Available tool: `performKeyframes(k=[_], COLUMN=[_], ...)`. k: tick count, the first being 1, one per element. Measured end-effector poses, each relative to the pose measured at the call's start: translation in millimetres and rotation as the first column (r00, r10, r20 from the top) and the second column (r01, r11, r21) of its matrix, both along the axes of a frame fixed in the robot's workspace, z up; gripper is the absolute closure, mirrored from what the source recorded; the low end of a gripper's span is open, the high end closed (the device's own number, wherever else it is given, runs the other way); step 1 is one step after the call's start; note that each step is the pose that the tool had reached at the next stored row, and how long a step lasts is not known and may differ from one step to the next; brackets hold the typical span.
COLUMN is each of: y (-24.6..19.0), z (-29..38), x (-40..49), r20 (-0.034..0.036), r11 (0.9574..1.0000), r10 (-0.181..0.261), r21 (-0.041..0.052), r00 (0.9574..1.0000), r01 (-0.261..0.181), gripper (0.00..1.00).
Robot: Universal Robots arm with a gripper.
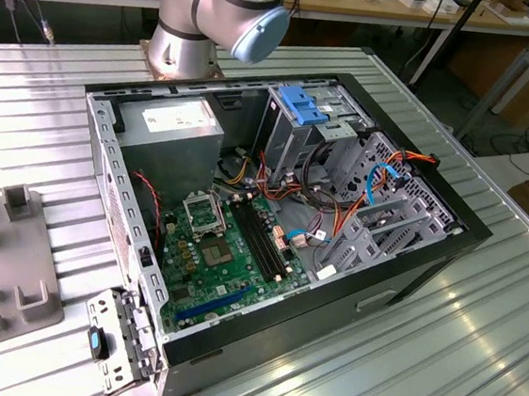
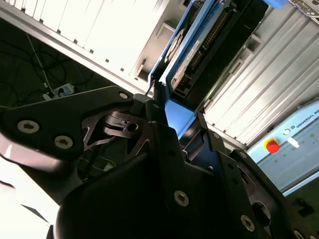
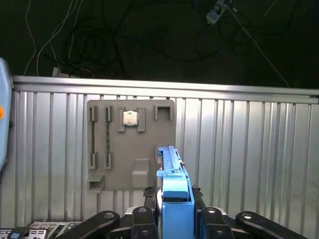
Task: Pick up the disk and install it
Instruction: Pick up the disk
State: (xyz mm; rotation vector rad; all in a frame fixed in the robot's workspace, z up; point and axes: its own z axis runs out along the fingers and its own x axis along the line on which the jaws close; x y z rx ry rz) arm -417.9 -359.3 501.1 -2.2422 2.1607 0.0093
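Observation:
My gripper point(image 3: 173, 201) is shut on the disk point(image 3: 171, 167), which the first wrist view shows edge-on as a bright blue rail standing up between the two black fingers. In the second wrist view the disk point(image 2: 212, 42) stretches away from the gripper point(image 2: 172, 119), its dark body and labelled side framed by blue rails. It hangs in the air over the ribbed metal table point(image 3: 239, 149), beside a grey fixture plate point(image 3: 149, 129). The open computer case point(image 1: 408, 270) lies on the table in the exterior view, with a drive cage and a blue latch piece point(image 1: 303, 103) at its back.
The arm's base point(image 1: 183, 29) stands behind the case. A small chip point(image 3: 130, 118) sits in the fixture plate, which also appears at the exterior view's left point(image 1: 1, 274). A red stop button point(image 2: 272, 146) is nearby. Cables point(image 3: 89, 45) lie on the dark floor past the table edge.

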Motion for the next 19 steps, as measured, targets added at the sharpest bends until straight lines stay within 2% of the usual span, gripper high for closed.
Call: performKeyframes(k=[8, 15, 19], y=[0.0, 0.0, 0.0], z=[0.0, 0.0, 0.0], x=[15.4, 36.7, 44.8], r20=[0.0000, 0.0000, 0.0000], r11=[1.0000, 1.0000, 1.0000], r10=[0.000, 0.000, 0.000], r21=[0.0000, 0.0000, 0.0000], r00=[1.0000, 1.0000, 1.0000], r01=[0.000, 0.000, 0.000], gripper=[0.63, 0.63, 0.63])
